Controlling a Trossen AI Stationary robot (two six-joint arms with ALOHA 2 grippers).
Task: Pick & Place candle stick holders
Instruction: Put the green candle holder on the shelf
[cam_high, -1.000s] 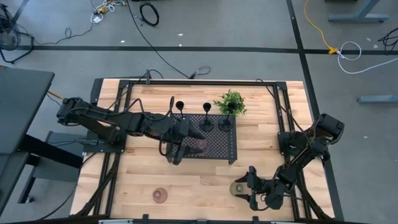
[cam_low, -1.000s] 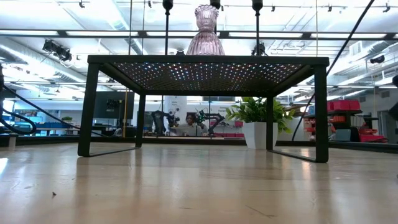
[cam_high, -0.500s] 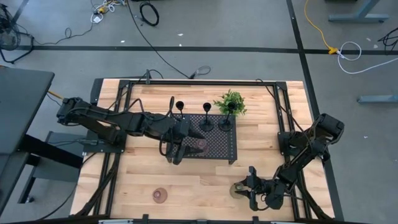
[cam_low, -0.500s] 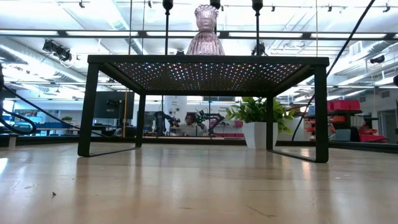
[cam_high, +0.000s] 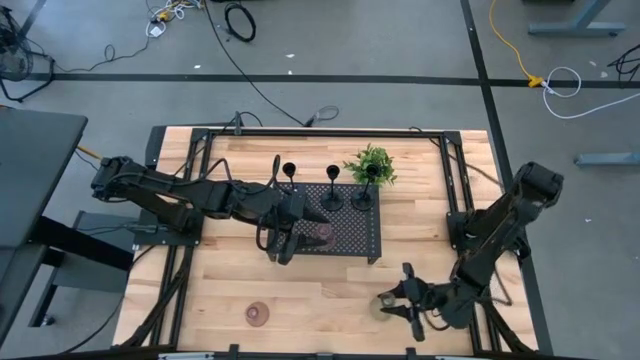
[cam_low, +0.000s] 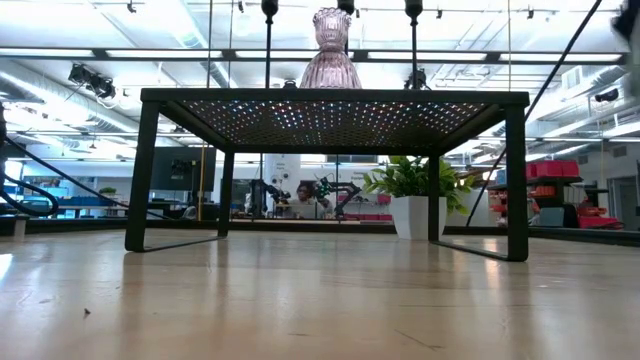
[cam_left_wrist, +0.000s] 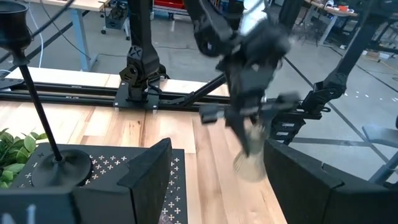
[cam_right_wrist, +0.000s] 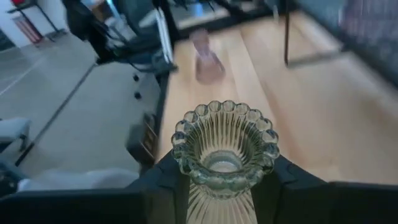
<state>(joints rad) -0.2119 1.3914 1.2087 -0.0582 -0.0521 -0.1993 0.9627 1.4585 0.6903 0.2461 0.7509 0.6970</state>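
Observation:
An olive-green squat holder (cam_high: 383, 304) is near the table's front right, with my right gripper (cam_high: 402, 303) shut on it. A pinkish holder (cam_high: 322, 236) stands on the black perforated tray (cam_high: 360, 240). Its base rests on the tray top, as the low view shows (cam_low: 331, 55). My left gripper (cam_high: 290, 236) hovers open just left of it, touching nothing. Three slim black stemmed holders (cam_high: 332, 190) stand on the tray's far edge. Another pinkish holder (cam_high: 258, 314) sits on the table at the front left. My right gripper pinches the olive-green holder's ribbed body (cam_right_wrist: 219, 202), just below the beaded rim (cam_right_wrist: 225, 121), between its two fingers (cam_right_wrist: 163, 183). The fingers come from the table's right, slanting down. I cannot tell whether the holder's base touches the table.
A small leafy plant (cam_high: 370, 163) stands at the tray's far right corner. Black frame rails (cam_high: 300, 133) run around the wooden table top. Bare wood (cam_high: 320, 300) lies between the two holders near the front edge.
My right gripper has shut on the olive-green holder, its fingers drawing in from either side. That arm's elbow has then swung toward the table's far edge, and the gripper has turned a little. The left arm has kept still.

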